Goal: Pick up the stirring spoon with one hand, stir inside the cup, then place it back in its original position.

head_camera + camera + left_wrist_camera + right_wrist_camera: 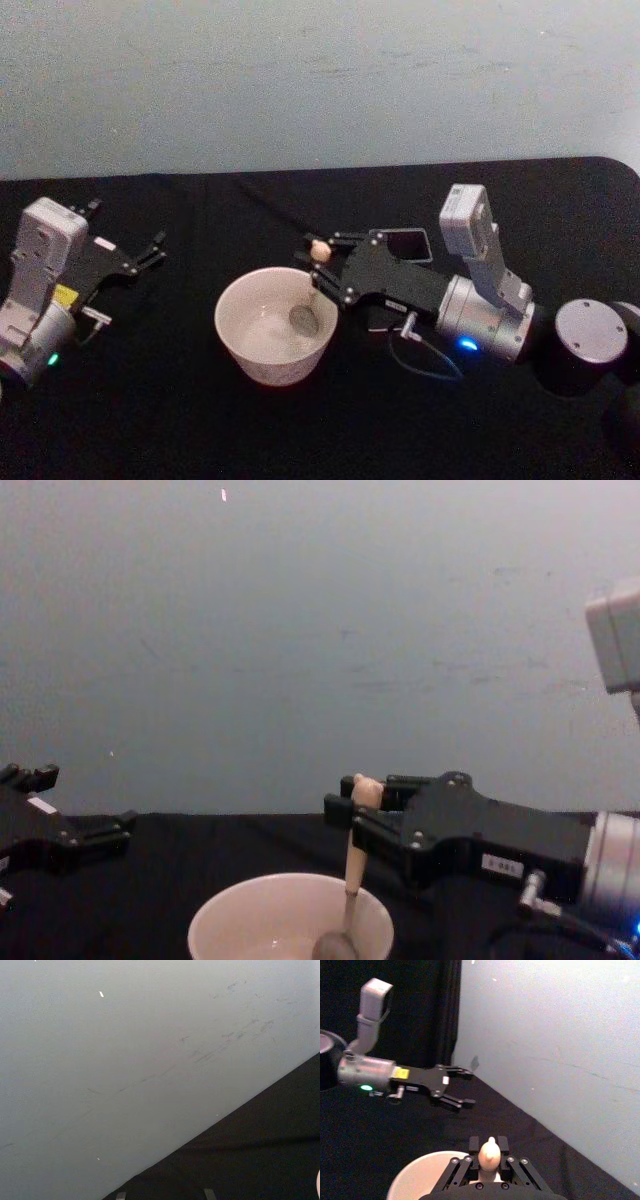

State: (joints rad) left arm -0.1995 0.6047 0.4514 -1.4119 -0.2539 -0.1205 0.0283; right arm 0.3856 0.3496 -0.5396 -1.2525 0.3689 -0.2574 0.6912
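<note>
The stirring spoon point(312, 285) stands nearly upright in the cream cup point(268, 368). Its metal bowl hangs inside the cup and its beige knob point(365, 789) sticks up above the rim. My right gripper point(318, 259) is shut on the handle just under the knob, reaching in from the right over the cup's far edge. From the right wrist the knob point(489, 1153) shows between the fingers point(474, 1143), with the cup point(417, 1180) below. The dark square holder point(406, 244) sits just behind the right gripper. My left gripper point(126, 227) rests open at the far left, apart from the cup.
Black cloth covers the table point(180, 420), which ends at a pale wall point(320, 80). The black cylinder with a grey top point(590, 336) at the right is a joint of my right arm. A thin cable point(432, 362) loops beside the right wrist.
</note>
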